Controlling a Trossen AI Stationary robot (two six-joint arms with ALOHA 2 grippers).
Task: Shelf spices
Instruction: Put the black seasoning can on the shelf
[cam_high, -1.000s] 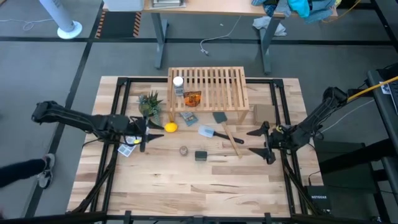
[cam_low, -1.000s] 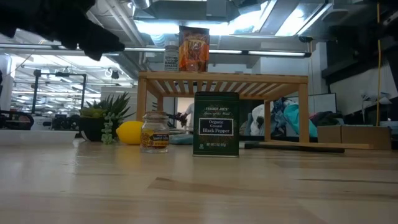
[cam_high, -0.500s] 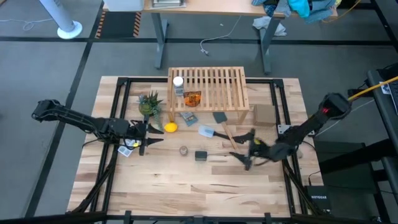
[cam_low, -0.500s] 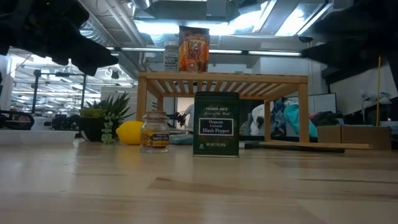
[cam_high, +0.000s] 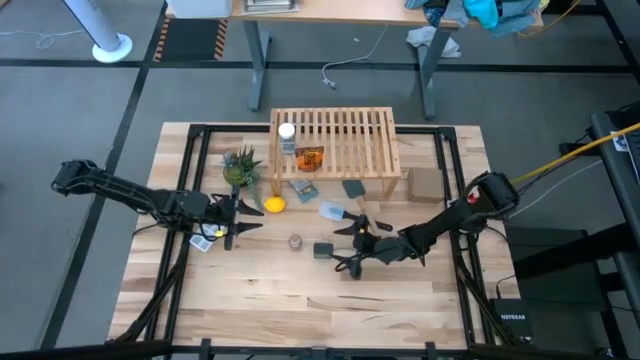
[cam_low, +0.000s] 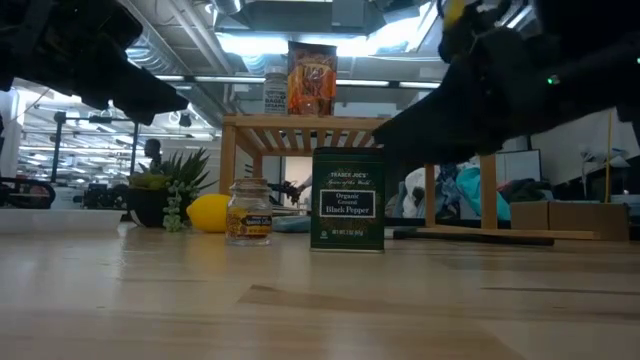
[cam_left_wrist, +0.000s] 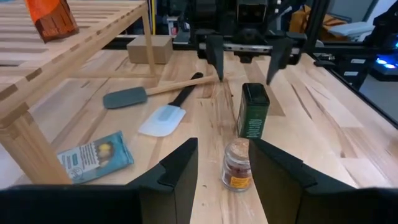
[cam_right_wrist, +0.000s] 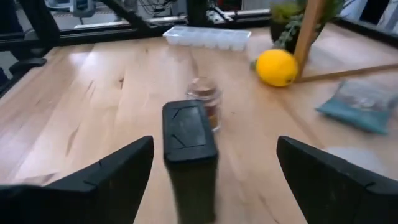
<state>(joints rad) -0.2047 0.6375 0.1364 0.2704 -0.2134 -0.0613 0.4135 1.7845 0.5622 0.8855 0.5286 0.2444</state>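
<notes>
One camera looks straight down on the worktop; another sits level with it. Both wrist cameras face the pepper tin from opposite sides.

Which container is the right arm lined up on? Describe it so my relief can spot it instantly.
Start at the slatted wooden shelf, then come toward the table's front edge past the spatulas. There, just ahead of the right gripper with its jaws open, stands the black pepper tin. It is dark, square and labelled, unlike the round clear glass jar beside it.
</notes>
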